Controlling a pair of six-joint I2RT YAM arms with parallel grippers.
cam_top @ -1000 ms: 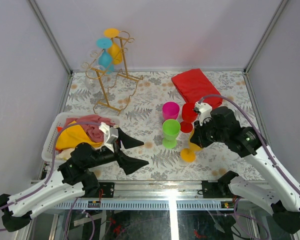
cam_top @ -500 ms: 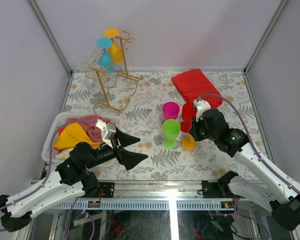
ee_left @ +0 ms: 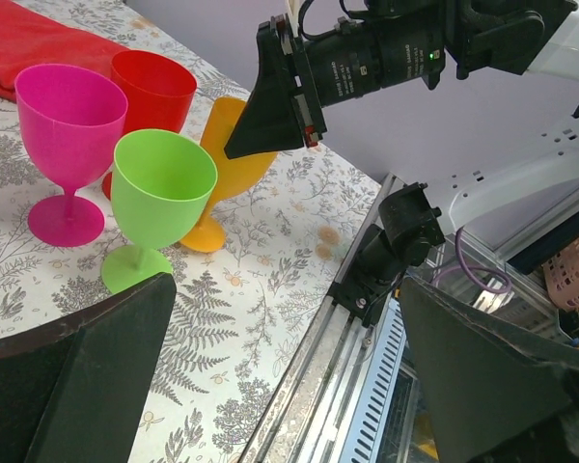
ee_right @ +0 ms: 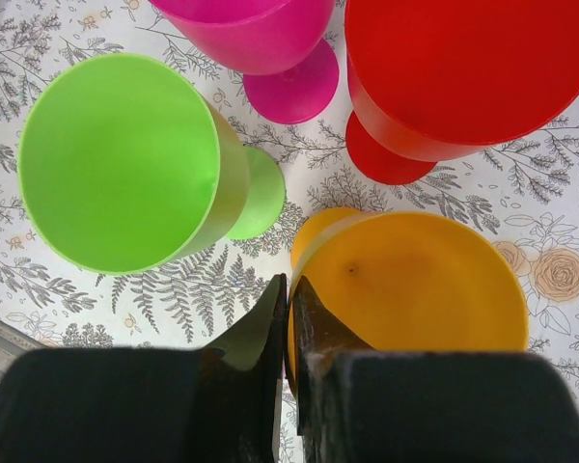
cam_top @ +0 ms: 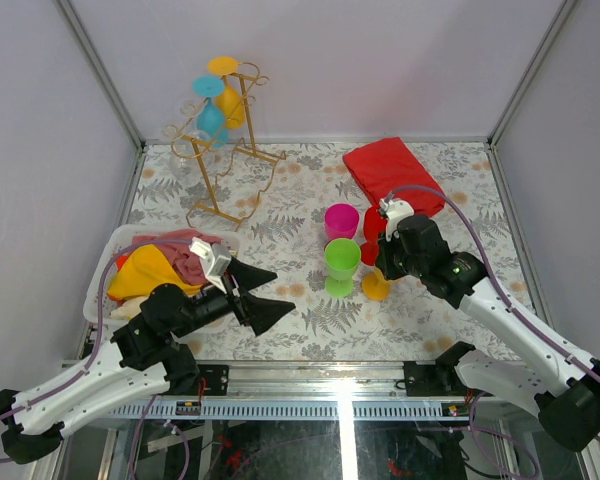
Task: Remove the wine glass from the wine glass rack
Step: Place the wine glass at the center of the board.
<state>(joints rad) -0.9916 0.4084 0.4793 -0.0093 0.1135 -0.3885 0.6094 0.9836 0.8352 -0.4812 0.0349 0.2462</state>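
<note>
The gold wire wine glass rack (cam_top: 223,150) stands at the back left. A blue glass (cam_top: 210,112) and a yellow glass (cam_top: 230,98) hang upside down on it. My right gripper (ee_right: 288,289) is shut on the rim of an orange wine glass (ee_right: 415,289). The glass leans, with its foot (cam_top: 377,286) on the table beside the green glass (cam_top: 341,262) and the red glass (cam_top: 374,228). A pink glass (cam_top: 341,221) stands behind them. My left gripper (cam_top: 265,292) is open and empty, near the front and left of the glasses. Its view shows the orange glass (ee_left: 227,154) held by my right gripper (ee_left: 275,101).
A folded red cloth (cam_top: 392,172) lies at the back right. A white basket (cam_top: 102,283) of coloured cloths sits at the front left beside my left arm. The table's metal front rail (ee_left: 318,386) is in front of and lower than my left gripper.
My right gripper has carried the orange glass back and down, so its foot now rests by the red and green glasses. My left gripper has shifted slightly and stays open.
</note>
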